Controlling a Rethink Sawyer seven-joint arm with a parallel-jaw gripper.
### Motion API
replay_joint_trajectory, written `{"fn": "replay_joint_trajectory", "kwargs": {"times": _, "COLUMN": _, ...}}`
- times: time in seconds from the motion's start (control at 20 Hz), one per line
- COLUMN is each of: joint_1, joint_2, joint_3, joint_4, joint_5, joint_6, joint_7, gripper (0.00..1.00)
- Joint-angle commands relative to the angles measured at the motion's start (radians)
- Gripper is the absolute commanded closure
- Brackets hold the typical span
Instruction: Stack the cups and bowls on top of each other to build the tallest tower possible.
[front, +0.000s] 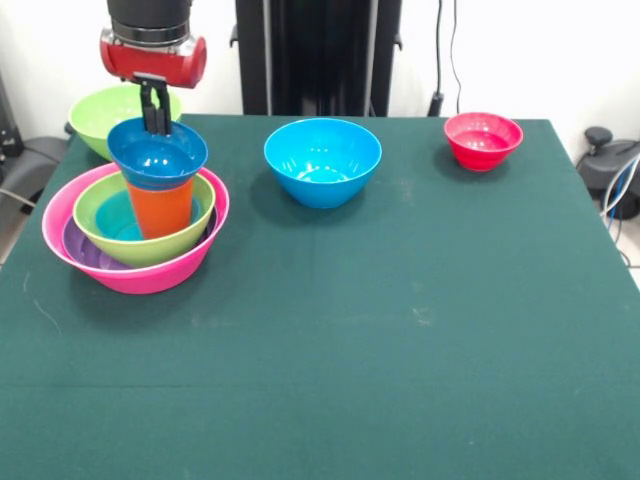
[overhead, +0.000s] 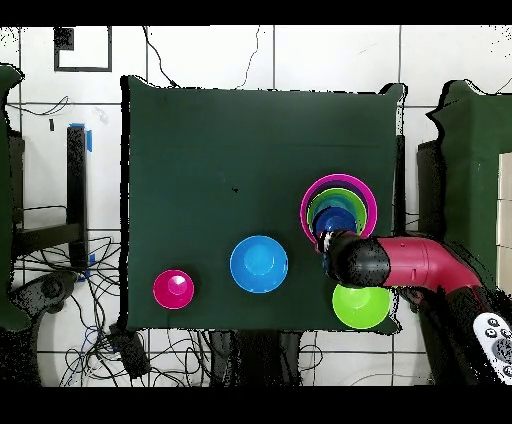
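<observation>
The tower stands at the table's left in the front view. A pink bowl (front: 140, 278) is its base. It holds a purple bowl (front: 85, 252), a lime green bowl (front: 150, 248) and a light blue bowl (front: 113, 226). The orange cup (front: 162, 208) rises from the middle. A dark blue bowl (front: 158, 155) sits on the cup's top. My gripper (front: 156, 125) comes down from above, shut on this bowl's far rim. In the overhead view the arm (overhead: 400, 262) reaches over the tower (overhead: 333, 218). The light green cup is out of view.
A second lime green bowl (front: 105, 110) sits behind the tower at the table's far left corner and also shows in the overhead view (overhead: 360, 305). A larger blue bowl (front: 322, 160) stands mid-table at the back. A small red bowl (front: 483, 140) stands at the far right.
</observation>
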Motion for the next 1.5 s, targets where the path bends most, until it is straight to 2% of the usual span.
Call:
{"fn": "replay_joint_trajectory", "kwargs": {"times": 0.05, "joint_1": -0.007, "joint_2": 0.016, "joint_3": 0.100, "joint_4": -0.057, "joint_5": -0.059, "joint_6": 0.123, "joint_7": -0.318, "gripper": 1.00}}
{"fn": "replay_joint_trajectory", "kwargs": {"times": 0.4, "joint_1": -0.013, "joint_2": 0.066, "joint_3": 0.135, "joint_4": -0.102, "joint_5": -0.068, "joint_6": 0.164, "joint_7": -0.350, "gripper": 1.00}}
{"fn": "replay_joint_trajectory", "kwargs": {"times": 0.7, "joint_1": -0.010, "joint_2": 0.140, "joint_3": 0.143, "joint_4": -0.131, "joint_5": -0.102, "joint_6": 0.130, "joint_7": -0.328, "gripper": 1.00}}
{"fn": "replay_joint_trajectory", "kwargs": {"times": 1.15, "joint_1": -0.030, "joint_2": 0.154, "joint_3": 0.149, "joint_4": -0.143, "joint_5": -0.128, "joint_6": 0.137, "joint_7": -0.338, "gripper": 1.00}}
{"fn": "replay_joint_trajectory", "kwargs": {"times": 1.3, "joint_1": -0.039, "joint_2": 0.163, "joint_3": 0.159, "joint_4": -0.164, "joint_5": -0.126, "joint_6": 0.169, "joint_7": -0.365, "gripper": 1.00}}
{"fn": "replay_joint_trajectory", "kwargs": {"times": 1.5, "joint_1": -0.055, "joint_2": 0.128, "joint_3": 0.181, "joint_4": -0.183, "joint_5": -0.110, "joint_6": 0.238, "joint_7": -0.421, "gripper": 1.00}}
